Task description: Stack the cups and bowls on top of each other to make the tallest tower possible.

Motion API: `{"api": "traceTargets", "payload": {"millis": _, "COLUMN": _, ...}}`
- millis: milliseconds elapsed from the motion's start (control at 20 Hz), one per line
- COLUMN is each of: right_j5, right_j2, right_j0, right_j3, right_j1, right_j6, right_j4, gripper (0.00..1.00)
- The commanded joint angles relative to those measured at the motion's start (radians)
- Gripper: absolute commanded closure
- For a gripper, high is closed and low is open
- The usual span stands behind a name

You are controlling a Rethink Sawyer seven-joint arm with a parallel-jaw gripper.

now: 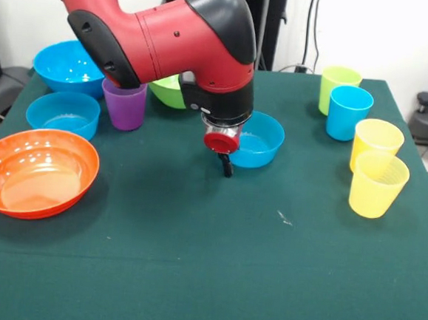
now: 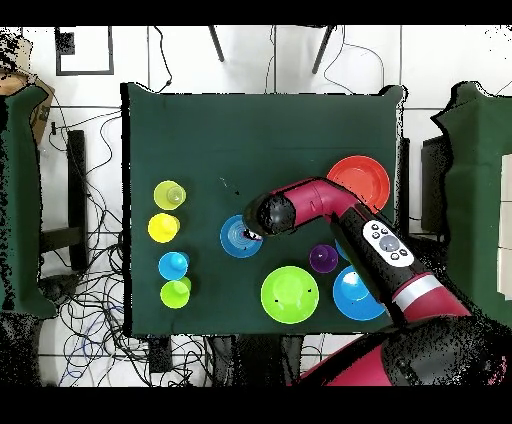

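My gripper (image 1: 227,165) (image 2: 252,236) hangs low at the near rim of a small blue bowl (image 1: 258,140) (image 2: 238,238) in the table's middle. Behind the arm stand the purple cup (image 1: 125,105) (image 2: 322,258) and a lime green bowl (image 1: 166,91) (image 2: 290,294), partly hidden. On the left lie the large blue bowl (image 1: 67,65) (image 2: 357,293), another small blue bowl (image 1: 63,113) and the wide orange bowl (image 1: 35,172) (image 2: 358,180). At the right stand a lime green cup (image 1: 339,82), a blue cup (image 1: 349,111) and two yellow cups (image 1: 377,142) (image 1: 377,185). No tower shows; every piece stands singly.
The table (image 1: 191,262) is covered in dark green cloth, with open cloth between the gripper and the front edge. Cables, chair legs and equipment lie on the floor around the table.
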Motion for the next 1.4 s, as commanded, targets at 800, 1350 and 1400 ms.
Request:
{"api": "traceTargets", "payload": {"millis": 800, "right_j5": 0.032, "right_j2": -0.034, "right_j0": 0.021, "right_j3": -0.017, "right_j1": -0.142, "right_j6": -0.144, "right_j4": -0.028, "gripper": 0.0}}
{"api": "traceTargets", "payload": {"millis": 1350, "right_j5": 0.022, "right_j2": -0.056, "right_j0": 0.062, "right_j3": 0.147, "right_j1": -0.317, "right_j6": 0.035, "right_j4": 0.031, "gripper": 0.0}}
{"api": "traceTargets", "payload": {"millis": 1400, "right_j5": 0.018, "right_j2": -0.054, "right_j0": 0.051, "right_j3": 0.169, "right_j1": -0.337, "right_j6": 0.037, "right_j4": 0.04, "gripper": 0.0}}
